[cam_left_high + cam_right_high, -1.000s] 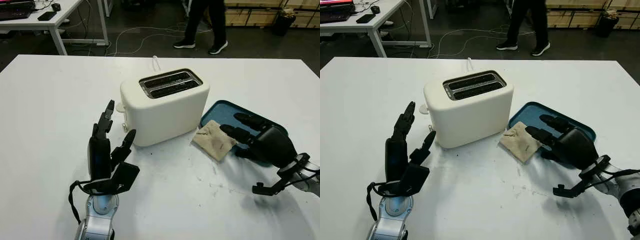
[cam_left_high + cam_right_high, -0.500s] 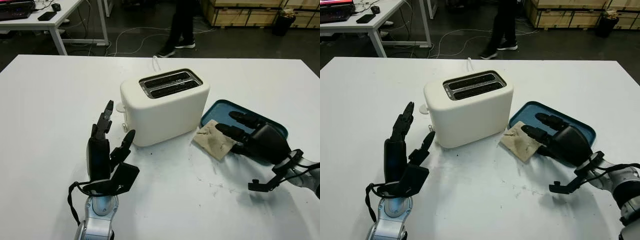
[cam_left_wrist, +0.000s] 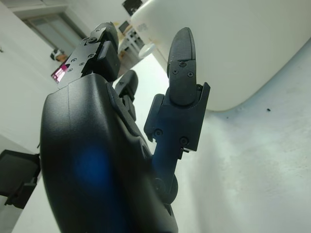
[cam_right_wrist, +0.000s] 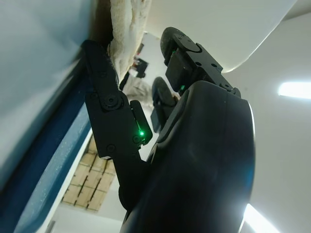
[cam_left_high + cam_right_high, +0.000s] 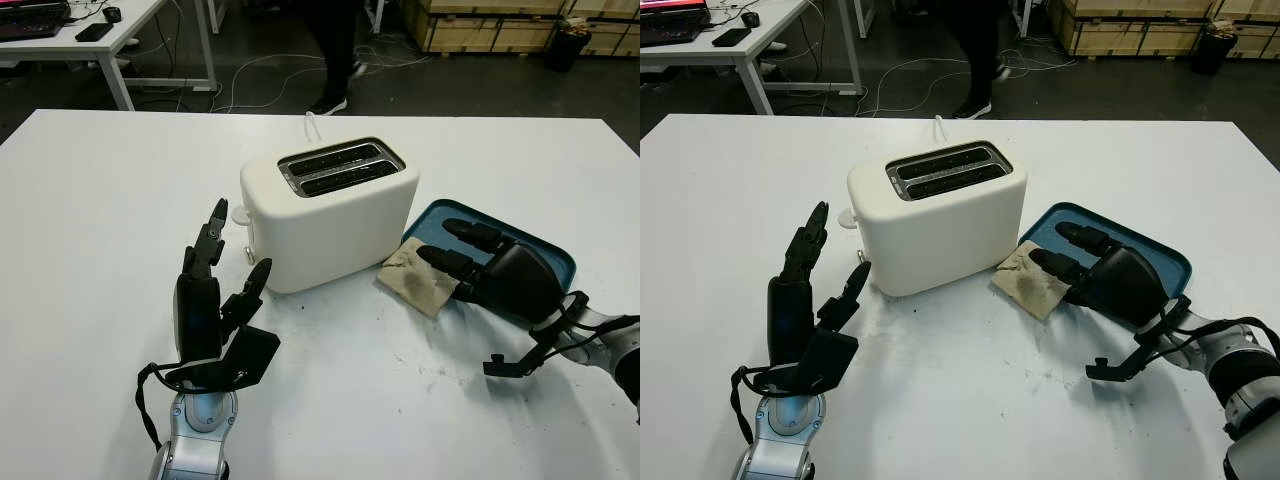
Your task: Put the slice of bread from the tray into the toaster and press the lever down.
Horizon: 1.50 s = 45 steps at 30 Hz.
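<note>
The right hand (image 5: 505,277) reaches over the tray (image 5: 545,252), fingers extended, not yet clamped; the bread (image 5: 418,280) lies just at their tips, half off the tray beside the toaster (image 5: 330,215), ready for gripping; the left hand (image 5: 212,305) waits open near the toaster's lever side.

Right hand (image 5: 478,272) at bread slice (image 5: 415,279)

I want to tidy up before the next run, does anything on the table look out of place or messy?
The beige slice of bread hangs half off the blue tray's edge onto the white table, beside the cream toaster. Dark smudges mark the table nearby.
</note>
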Available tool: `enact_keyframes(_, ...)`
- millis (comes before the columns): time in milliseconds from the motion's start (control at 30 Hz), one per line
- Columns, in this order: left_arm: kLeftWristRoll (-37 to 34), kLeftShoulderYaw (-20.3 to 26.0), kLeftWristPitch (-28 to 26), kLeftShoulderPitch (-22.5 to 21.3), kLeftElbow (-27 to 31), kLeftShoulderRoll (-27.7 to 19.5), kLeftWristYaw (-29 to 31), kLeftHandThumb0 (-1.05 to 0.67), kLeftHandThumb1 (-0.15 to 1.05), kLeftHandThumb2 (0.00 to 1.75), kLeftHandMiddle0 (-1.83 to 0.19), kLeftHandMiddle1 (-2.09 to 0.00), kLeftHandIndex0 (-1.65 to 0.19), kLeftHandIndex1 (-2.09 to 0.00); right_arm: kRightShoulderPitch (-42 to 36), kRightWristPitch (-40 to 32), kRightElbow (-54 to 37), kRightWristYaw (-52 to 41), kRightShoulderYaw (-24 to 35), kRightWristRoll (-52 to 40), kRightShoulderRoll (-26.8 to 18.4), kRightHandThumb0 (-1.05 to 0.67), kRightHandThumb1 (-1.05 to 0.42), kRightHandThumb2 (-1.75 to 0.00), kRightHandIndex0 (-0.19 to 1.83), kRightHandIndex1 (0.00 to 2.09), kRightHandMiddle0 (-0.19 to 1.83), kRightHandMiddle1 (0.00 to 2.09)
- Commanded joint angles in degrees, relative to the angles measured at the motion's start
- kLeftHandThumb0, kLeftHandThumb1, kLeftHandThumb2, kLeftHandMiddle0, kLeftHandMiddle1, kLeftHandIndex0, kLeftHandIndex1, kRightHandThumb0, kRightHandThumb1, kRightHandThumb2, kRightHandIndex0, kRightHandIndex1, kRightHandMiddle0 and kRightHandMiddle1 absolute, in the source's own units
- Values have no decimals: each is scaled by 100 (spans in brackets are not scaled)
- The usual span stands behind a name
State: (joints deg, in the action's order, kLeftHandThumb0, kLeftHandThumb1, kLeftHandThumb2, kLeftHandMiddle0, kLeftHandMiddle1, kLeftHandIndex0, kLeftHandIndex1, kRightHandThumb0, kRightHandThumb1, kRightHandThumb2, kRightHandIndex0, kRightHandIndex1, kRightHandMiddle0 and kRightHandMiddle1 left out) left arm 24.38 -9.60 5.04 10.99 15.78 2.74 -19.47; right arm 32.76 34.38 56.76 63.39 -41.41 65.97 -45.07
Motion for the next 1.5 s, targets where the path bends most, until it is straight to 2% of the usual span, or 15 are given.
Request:
enact_keyframes(0,-27,-21,43,23,11,104,-33,-43,92,28,-9,-53,-27,0,84,-105,118,442,-150,200,140,-26,-76,-1,89,47,89,7)
enact_keyframes(67,5,-26,6,20,17,101,-39,-43,92,28,-9,-53,-27,0,129,-234,182,595,-214,262,181,-31,-81,-1,82,128,116,15)
enact_keyframes(100,15,-26,-6,19,19,102,-40,-44,92,28,-9,-53,-27,-1,140,-256,201,581,-234,262,184,-38,-87,-1,85,155,120,39)
enact_keyframes(133,17,-24,0,16,12,97,-40,-44,92,28,-10,-53,-27,-1,144,-274,212,559,-250,262,181,-41,-89,-1,86,165,110,70)
enact_keyframes(200,7,-20,30,7,-4,80,-34,-44,92,28,-10,-53,-27,0,123,-380,214,621,-269,280,185,-48,-91,-7,87,172,94,112)
enact_keyframes(300,65,-23,13,-13,-9,68,-52,-44,92,28,-10,-53,-27,-1,66,-414,118,429,-210,190,157,-48,-92,-13,84,174,76,147)
enact_keyframes(433,14,-16,-13,-22,0,76,-14,-44,92,28,-10,-52,-27,0,20,-321,15,182,-139,70,134,-43,-92,-12,80,175,60,170)
enact_keyframes(533,28,-7,4,-36,-15,46,-6,-44,92,28,-11,-52,-27,0,19,-543,-1,384,-171,183,172,-40,-92,-5,83,175,63,166)
enact_keyframes(600,27,-3,24,-40,-33,53,-27,-45,92,28,-11,-52,-27,-1,29,-361,38,468,-152,104,195,-36,-92,-4,84,175,67,163)
enact_keyframes(733,-16,4,87,-41,-64,51,-28,-44,92,28,-11,-51,-27,0,53,-271,-15,596,-110,56,173,-32,-92,-9,83,175,60,171)
enact_keyframes(933,-6,7,95,-40,-86,30,-17,-45,92,27,-12,-51,-28,-1,-111,322,-764,243,601,-768,-44,-30,-92,-10,79,175,57,174)
enact_keyframes(1133,34,-13,51,-43,-63,29,5,-43,92,28,-11,-50,-27,0,-618,1053,-2296,-2275,1731,-2544,-635,-28,-92,-24,73,175,50,175)
enact_keyframes(1300,17,-20,51,-91,-115,56,-7,-43,92,28,-12,-50,-27,0,-788,1367,-2752,-4547,2346,-4245,-902,-31,-92,-35,77,175,52,175)
enact_keyframes(1400,26,-12,4,-112,-104,61,1,-44,92,27,-12,-50,-28,0,-771,1291,-2843,-5963,2583,-5212,-1013,-31,-92,-39,77,175,51,175)
enact_keyframes(1467,44,3,5,-135,-112,47,-8,-44,92,28,-12,-50,-27,0,-747,928,-2963,-7034,2744,-5949,-1069,-28,-92,-37,77,175,52,175)
